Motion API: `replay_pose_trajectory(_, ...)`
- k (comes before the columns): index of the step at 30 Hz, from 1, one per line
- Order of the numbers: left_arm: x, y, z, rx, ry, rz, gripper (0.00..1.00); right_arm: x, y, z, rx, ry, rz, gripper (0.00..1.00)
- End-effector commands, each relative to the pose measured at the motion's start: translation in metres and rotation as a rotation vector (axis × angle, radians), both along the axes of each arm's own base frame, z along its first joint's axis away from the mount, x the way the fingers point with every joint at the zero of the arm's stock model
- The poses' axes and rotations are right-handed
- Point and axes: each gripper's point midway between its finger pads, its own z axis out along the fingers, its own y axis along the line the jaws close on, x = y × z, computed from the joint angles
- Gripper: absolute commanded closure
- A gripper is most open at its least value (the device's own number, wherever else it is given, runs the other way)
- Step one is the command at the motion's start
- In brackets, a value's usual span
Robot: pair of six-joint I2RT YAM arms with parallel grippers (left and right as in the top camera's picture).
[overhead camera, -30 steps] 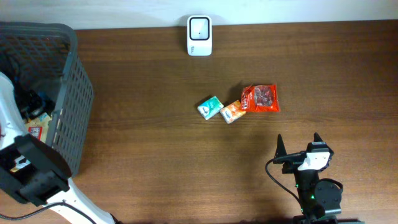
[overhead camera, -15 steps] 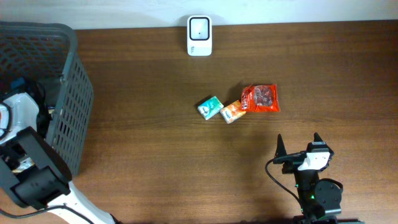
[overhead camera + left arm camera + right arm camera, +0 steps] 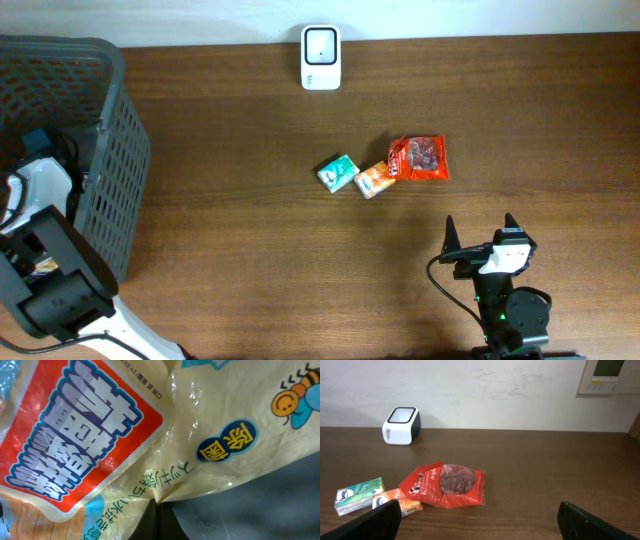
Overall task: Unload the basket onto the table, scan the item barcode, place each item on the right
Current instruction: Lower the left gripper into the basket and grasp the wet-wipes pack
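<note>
**Left pincer closed on a packet in the basket; right pincer open**

Left side. The left pincer is down inside the dark grey plastic mesh basket. From above only the white arm shows over the rim; the fingers are hidden. The wrist camera is filled by a pale yellow plastic packet, pressed right up against the pincer. Printing noted:
- a red-orange block with large grey characters, up and to the left of the pincer
- a line of green script just above the pincer
- an oval blue-and-yellow badge and a small cartoon bee, up and to the right

The pincer is closed. The film's creases run down to the spot where the jaws meet, so it looks nipped on the packet's lower edge.

Right side. The right pincer sits low over the brown wooden surface, jaws spread wide and apart from every item. Its dark fingertips show at the bottom corners of its wrist view.
- Ahead of it and a little left lies a red plastic snack bag, flat, with dark contents behind a clear window.
- An orange rectangular pack touches the bag's left edge.
- A teal rectangular pack lies just beside the orange one, further to the pincer's left.
- Well beyond these, ahead-left of the right pincer by the wall, stands the white box-shaped barcode scanner, window up.

The scanner is well apart from the left pincer and its packet. The basket is far to the right pincer's left.
</note>
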Motion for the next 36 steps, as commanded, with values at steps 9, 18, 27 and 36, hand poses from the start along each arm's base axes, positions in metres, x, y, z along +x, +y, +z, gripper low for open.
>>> replay_pose_trajectory(9, 0.026, -0.002, 0.067, -0.012, -0.197, -0.015, 0.08, 0.000, -0.001, -0.004, 0.003, 0.008, -0.006, 0.01)
replay_pose_trajectory(18, -0.006, 0.004, -0.017, -0.011, 0.047, -0.064, 0.01, 0.000, -0.001, -0.004, 0.003, 0.008, -0.006, 0.02)
replay_pose_trajectory(27, -0.001, -0.014, -0.059, -0.149, 0.044, -0.072, 1.00, 0.000, -0.001, -0.004, 0.003, 0.008, -0.006, 0.02)
replay_pose_trajectory(36, 0.042, -0.037, 0.014, -0.340, -0.110, -0.096, 1.00, 0.000, -0.001, -0.004, 0.003, 0.008, -0.006, 0.02)
